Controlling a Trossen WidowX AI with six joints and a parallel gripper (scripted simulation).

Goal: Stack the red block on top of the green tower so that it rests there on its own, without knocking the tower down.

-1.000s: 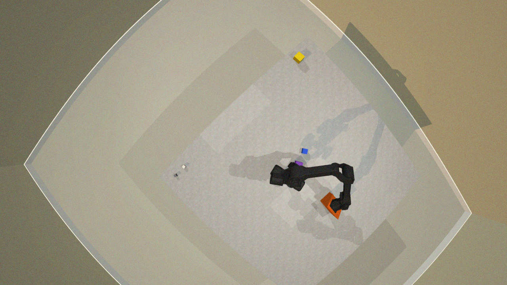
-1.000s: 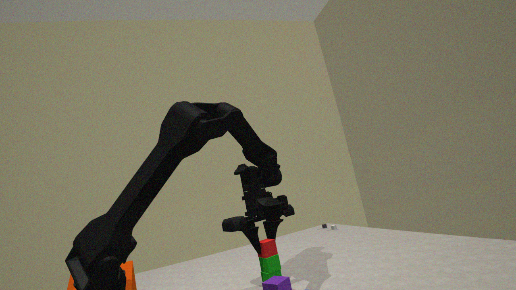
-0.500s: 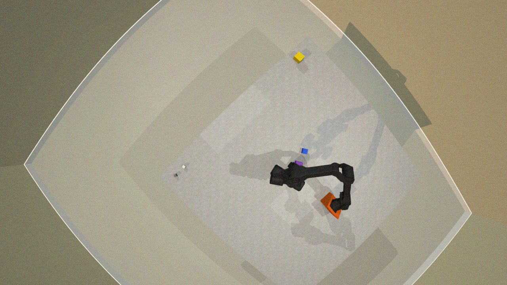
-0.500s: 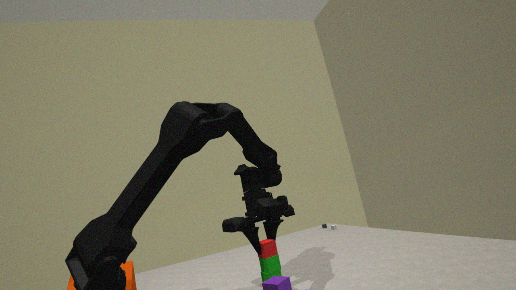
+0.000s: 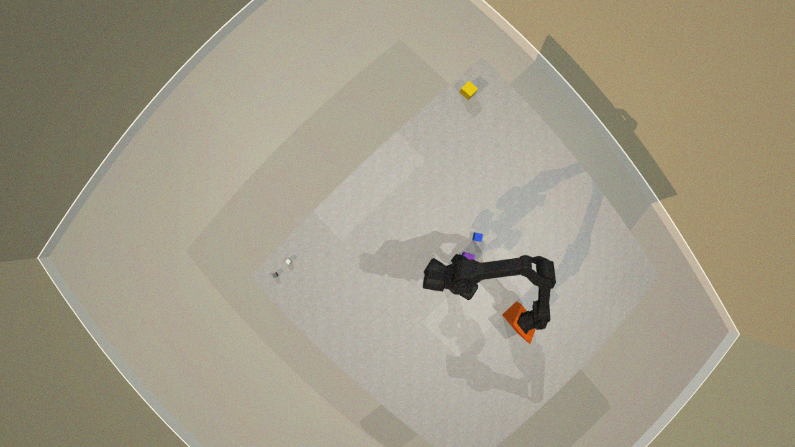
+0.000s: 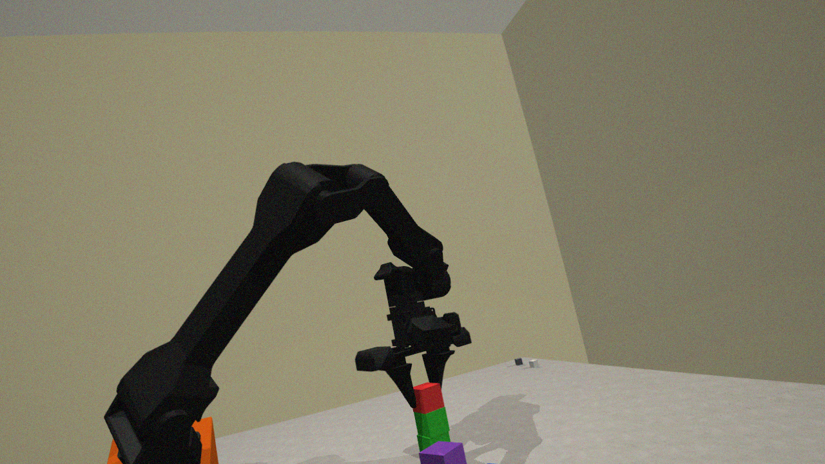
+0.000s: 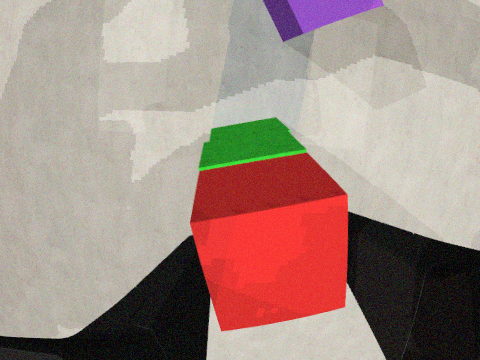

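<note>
Purple block [image 6: 443, 452] just beside green tower [image 6: 432, 424]; open end effector [image 6: 423, 385] flanks red block [image 6: 428, 397]
</note>
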